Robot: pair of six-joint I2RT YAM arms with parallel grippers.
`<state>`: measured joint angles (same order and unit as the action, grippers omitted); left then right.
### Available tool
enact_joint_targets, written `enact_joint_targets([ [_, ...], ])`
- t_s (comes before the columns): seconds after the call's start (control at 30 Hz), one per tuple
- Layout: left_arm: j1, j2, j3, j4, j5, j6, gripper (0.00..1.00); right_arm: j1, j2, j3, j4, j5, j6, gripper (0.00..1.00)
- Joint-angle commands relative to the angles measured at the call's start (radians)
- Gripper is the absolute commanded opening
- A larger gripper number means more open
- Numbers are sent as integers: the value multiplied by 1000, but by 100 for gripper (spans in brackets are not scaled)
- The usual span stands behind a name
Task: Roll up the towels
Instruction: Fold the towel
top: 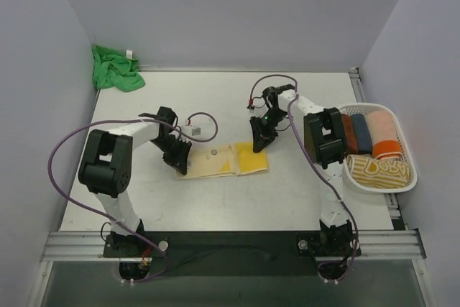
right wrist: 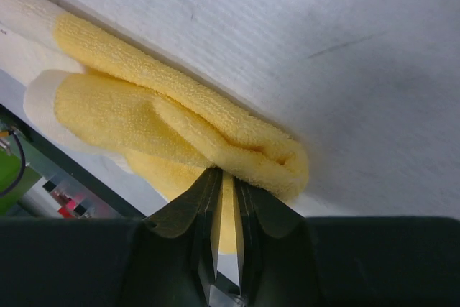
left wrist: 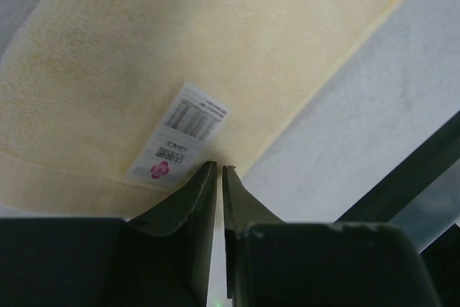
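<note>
Two arms low | right gripper (right wrist: 224,176) pinching yellow towel (right wrist: 144,106) fold | left gripper (left wrist: 218,167) near-closed, grip unclear

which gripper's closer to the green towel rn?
Left. The left gripper is at the yellow towel's left end, front-right of the green towel; the right gripper is at the yellow one's right end, farther off.

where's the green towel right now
In the top view, the green towel lies bunched at the table's far left corner, by the left wall, well apart from the yellow towel mid-table.
</note>
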<state>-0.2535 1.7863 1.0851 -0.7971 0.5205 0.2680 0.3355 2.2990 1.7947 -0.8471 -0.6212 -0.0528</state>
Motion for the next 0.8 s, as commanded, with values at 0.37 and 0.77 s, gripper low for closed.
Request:
enact_joint_targets([
  [0.37,-33,485,862,-190,-137,140,39,183,-392,-368,51,-262,83,33],
  [0.77,-33,351,736,-182,38,4,49,25,-342,-376,123,-158,97,36],
])
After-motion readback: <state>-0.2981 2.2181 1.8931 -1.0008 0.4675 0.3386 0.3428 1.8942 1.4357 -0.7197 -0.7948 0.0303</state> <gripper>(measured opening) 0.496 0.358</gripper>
